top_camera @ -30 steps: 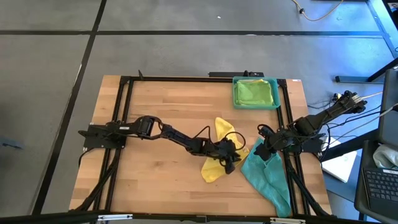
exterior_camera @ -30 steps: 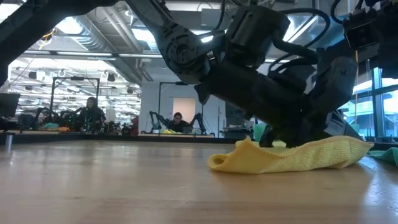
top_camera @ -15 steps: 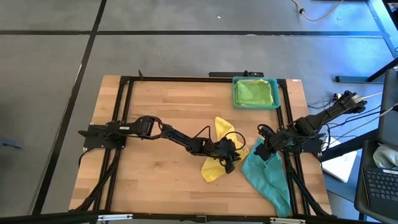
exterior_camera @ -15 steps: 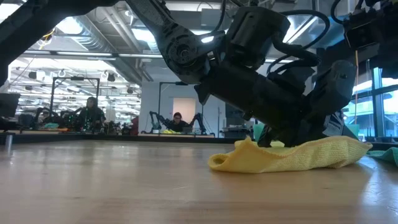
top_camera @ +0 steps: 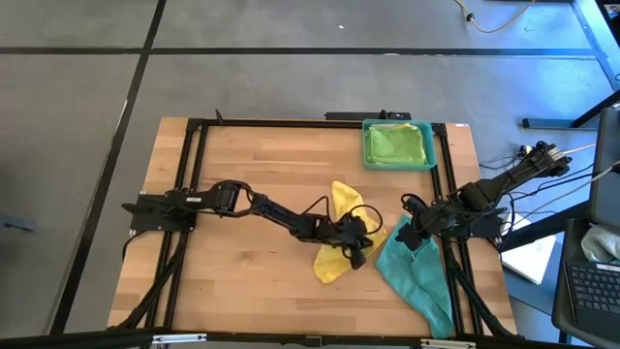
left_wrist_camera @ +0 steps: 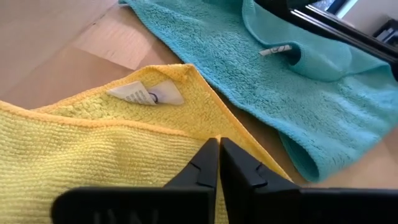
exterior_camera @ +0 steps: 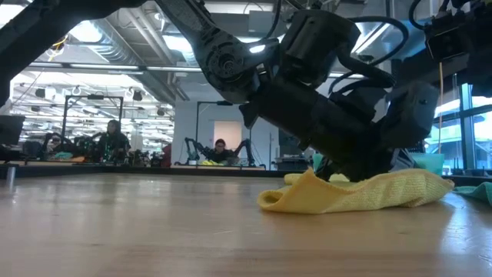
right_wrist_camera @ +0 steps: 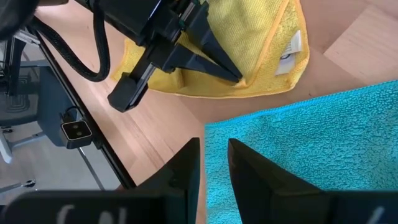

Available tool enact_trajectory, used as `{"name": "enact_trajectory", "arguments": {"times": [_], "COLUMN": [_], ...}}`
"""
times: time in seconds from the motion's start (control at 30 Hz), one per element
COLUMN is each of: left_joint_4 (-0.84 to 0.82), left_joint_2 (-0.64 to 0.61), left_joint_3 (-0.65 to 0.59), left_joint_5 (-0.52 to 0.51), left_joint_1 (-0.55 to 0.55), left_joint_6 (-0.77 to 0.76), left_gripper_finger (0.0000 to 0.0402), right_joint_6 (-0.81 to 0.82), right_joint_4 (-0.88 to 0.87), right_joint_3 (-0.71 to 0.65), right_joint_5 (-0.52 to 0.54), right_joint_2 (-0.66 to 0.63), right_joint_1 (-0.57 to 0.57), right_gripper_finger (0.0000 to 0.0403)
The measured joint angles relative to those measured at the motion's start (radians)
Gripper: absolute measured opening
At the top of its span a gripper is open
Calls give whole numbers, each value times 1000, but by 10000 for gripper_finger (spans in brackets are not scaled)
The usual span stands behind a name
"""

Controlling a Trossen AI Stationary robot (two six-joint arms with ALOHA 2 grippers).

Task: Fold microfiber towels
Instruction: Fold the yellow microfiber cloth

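A yellow towel (top_camera: 334,264) lies rumpled on the table's middle, one corner with a white label (left_wrist_camera: 146,94) showing. My left gripper (left_wrist_camera: 217,144) reaches from the left and is shut at the towel's right edge (right_wrist_camera: 238,77). A teal towel (top_camera: 421,281) lies spread just to the right, its near end reaching the table's front edge. My right gripper (right_wrist_camera: 214,155) hovers open above the teal towel's far end, touching nothing. Green towels (top_camera: 397,143) lie in the teal tray (top_camera: 366,145) at the back right. My left gripper pinches the yellow towel's hemmed edge (left_wrist_camera: 202,121) between its two fingertips, a short way from the labelled corner. The fingers slant down from the table's left. One layer or several, I cannot tell. The towel rests slack on the table (exterior_camera: 361,196).
Black frame rails (top_camera: 194,194) run along the table's left, right and far sides. Bare wood (top_camera: 242,281) lies to the left of the yellow towel. People and other arms show in the room beyond the table.
My left gripper has stayed in place and its fingers have shut on the yellow towel's edge. In the low view the towel's end by the gripper has sunk a little. My right gripper has kept still.
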Motion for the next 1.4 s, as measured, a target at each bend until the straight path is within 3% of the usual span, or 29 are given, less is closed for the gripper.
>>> {"name": "enact_trajectory", "arguments": {"times": [0.33,0.77,0.9,1.17,1.4], "left_joint_4": [-16,-69,-78,8,48], "left_joint_2": [-35,-96,-78,-18,-6], "left_joint_3": [-2,-1,-2,-2,0], "left_joint_5": [28,77,65,31,26], "left_joint_1": [24,25,25,20,14], "left_joint_6": [-78,-74,-67,-67,-71], "left_gripper_finger": [0,2,25,108,127], "right_joint_6": [-5,-10,-9,-4,0], "right_joint_4": [-1,-9,-8,2,-1], "right_joint_3": [0,0,0,0,0], "right_joint_5": [1,51,53,46,19], "right_joint_2": [0,0,0,10,23], "right_joint_1": [0,0,0,0,0], "right_gripper_finger": [85,85,85,85,85]}}
